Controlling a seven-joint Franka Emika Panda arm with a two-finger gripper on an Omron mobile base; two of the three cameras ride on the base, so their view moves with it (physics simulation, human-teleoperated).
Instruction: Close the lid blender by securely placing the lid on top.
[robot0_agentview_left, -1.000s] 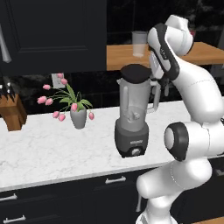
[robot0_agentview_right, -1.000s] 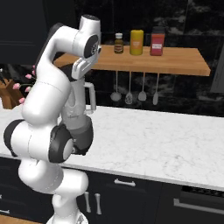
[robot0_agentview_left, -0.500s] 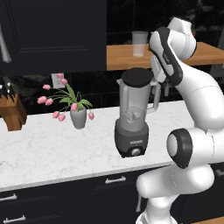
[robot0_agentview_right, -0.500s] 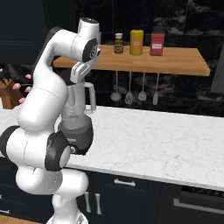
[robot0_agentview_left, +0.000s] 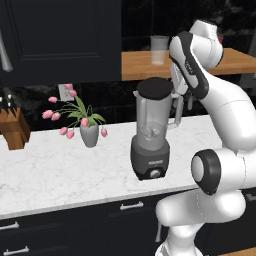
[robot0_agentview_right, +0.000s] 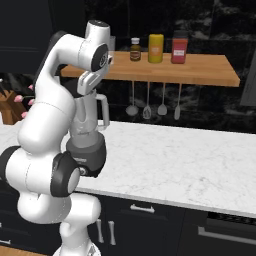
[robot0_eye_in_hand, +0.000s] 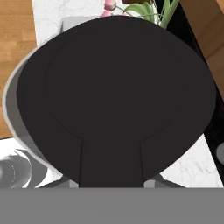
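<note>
Left base view: the lid (robot0_agentview_left: 155, 89) lies flat across the mouth of the blender (robot0_agentview_left: 151, 135), which stands on the marble counter (robot0_agentview_left: 55, 170) just right of a vase of pink tulips (robot0_agentview_left: 83, 121). The arm's wrist reaches to the lid's right edge, behind the jar handle; the fingertips are hidden there, so the jaw state cannot be told from this side. Hand view: the lid (robot0_eye_in_hand: 116, 94) spreads broad and dark beneath the camera, its tab pointing toward the fingers, with a pale crescent of jar rim (robot0_eye_in_hand: 12, 127) showing along one side. That crescent suggests the disc sits slightly off-centre on the jar, or is not yet fully seated; which of the two cannot be settled. The tab faces the hand because it is the natural place to pinch a flat disc, and the fingertips are visible on either side of it, gripping it. Right base view: the arm screens only the left part of the blender (robot0_agentview_right: 86, 150).
</note>
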